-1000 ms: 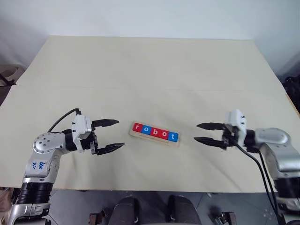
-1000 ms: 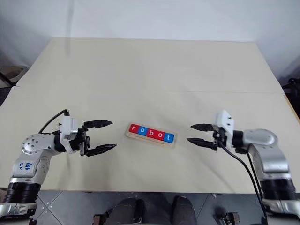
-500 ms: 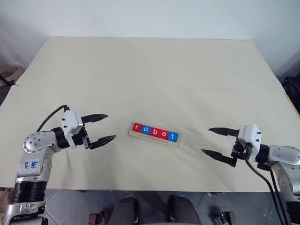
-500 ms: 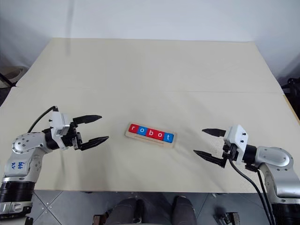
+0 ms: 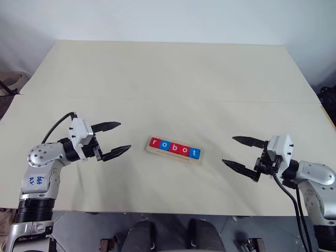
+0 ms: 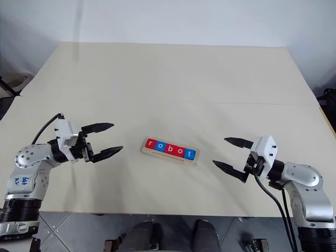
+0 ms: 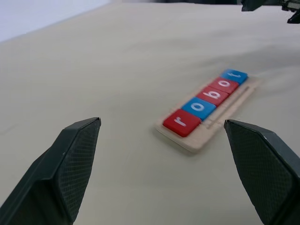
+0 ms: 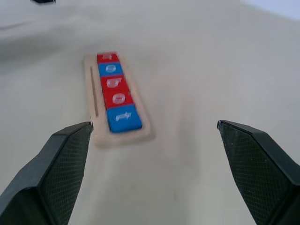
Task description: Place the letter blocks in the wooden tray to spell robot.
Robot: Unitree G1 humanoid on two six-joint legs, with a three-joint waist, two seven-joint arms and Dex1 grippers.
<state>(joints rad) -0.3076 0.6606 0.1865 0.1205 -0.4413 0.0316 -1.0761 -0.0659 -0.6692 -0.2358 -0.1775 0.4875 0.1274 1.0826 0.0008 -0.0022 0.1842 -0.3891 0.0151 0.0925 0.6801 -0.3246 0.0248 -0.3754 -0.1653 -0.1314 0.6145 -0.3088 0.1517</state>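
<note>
five blocks seated, both claws empty

one wooden tray (image 5: 174, 153), pale, long and shallow, mid-table (image 5: 168, 79) on matte cream cloth. five flat square letter blocks (image 5: 174, 148) fill it in one row: red r, blue o, red b, red o, blue t. left gripper (image 5: 116, 139) and right gripper (image 5: 240, 153), textured black fingers spread wide, flank it, well apart.

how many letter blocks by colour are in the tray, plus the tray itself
red letter blocks: 3 (r, b, o)
blue letter blocks: 2 (o, t)
wooden tray: 1
total: 6 things, the 5 blocks in a row in the tray spelling robot
</note>
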